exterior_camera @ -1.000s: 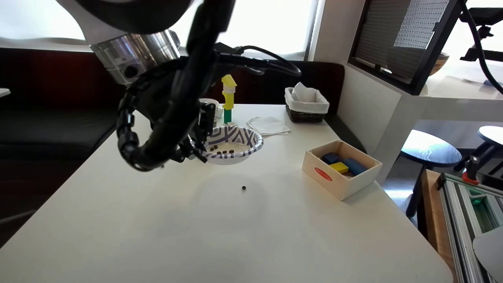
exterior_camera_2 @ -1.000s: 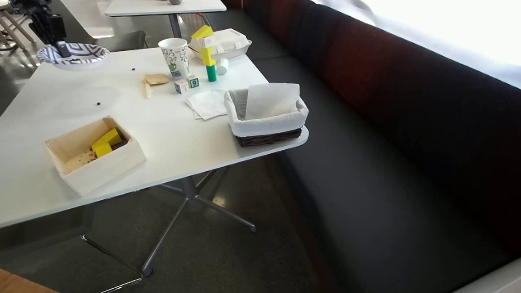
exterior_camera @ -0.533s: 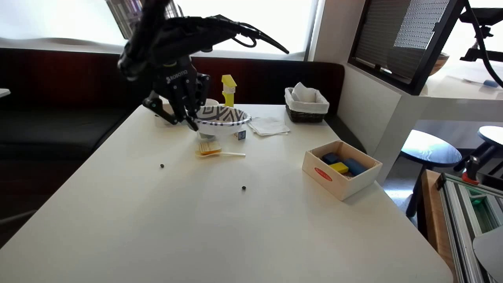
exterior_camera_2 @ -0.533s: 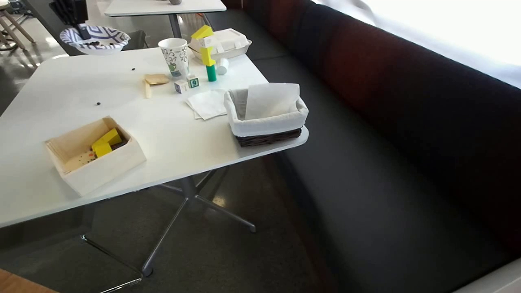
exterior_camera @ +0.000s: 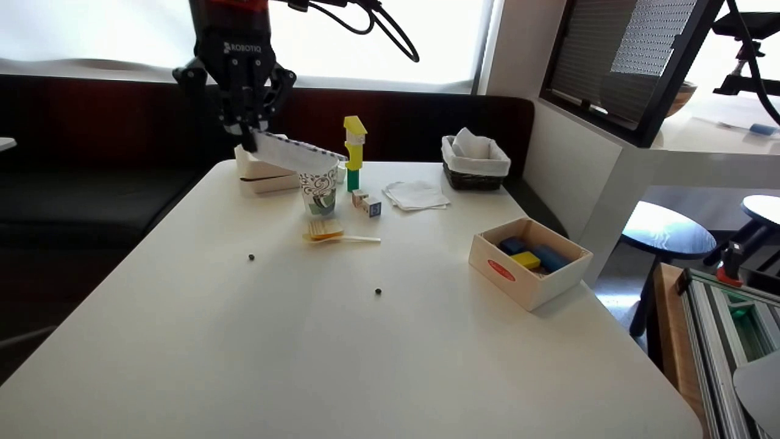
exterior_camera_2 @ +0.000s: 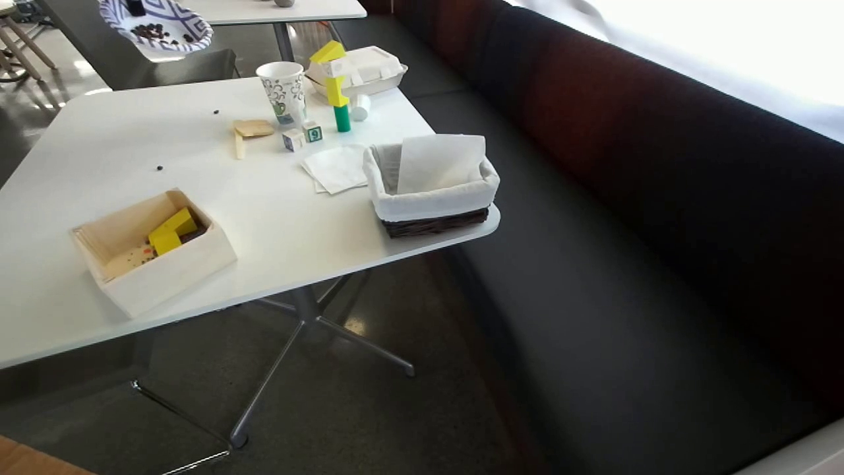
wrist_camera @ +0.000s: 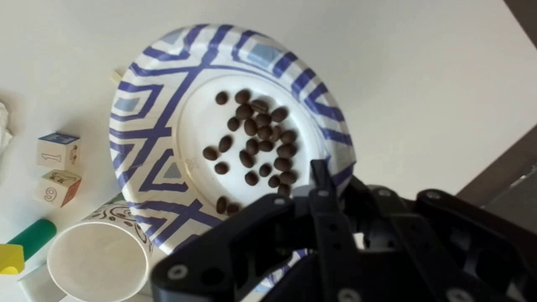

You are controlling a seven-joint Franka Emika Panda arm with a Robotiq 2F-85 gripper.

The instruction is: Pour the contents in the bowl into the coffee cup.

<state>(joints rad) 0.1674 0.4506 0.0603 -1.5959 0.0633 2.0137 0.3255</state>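
— What does your gripper [wrist_camera: 335,181] have?

— The rim of the bowl [wrist_camera: 144,167], pinched tight: one finger inside the wall, the other apparently outside, half hidden.

— Why take it by the edge?

— I'd say it leaves the far edge free to act as a lip. In both exterior views the bowl hangs tilted, off the table [exterior_camera: 414,366], and my end is the upper one.

— And the beans [wrist_camera: 263,133]?

— Those I can see lie on the bowl's floor, many bunched toward my side, so I judge the slope too mild to pour them. I see none in the cup [exterior_camera_2: 282,99].

— Why does the cup stand where it is?

— Upright on the table, mouth up, to catch them. In the wrist view that mouth shows just outside the bowl's rim, so I'd carry the low edge over it before tipping further.

— What could go wrong?

— Beans could land beside the cup, or the rim could bend in my pinch. Two dark specks [exterior_camera: 378,291] on the table may be strays.
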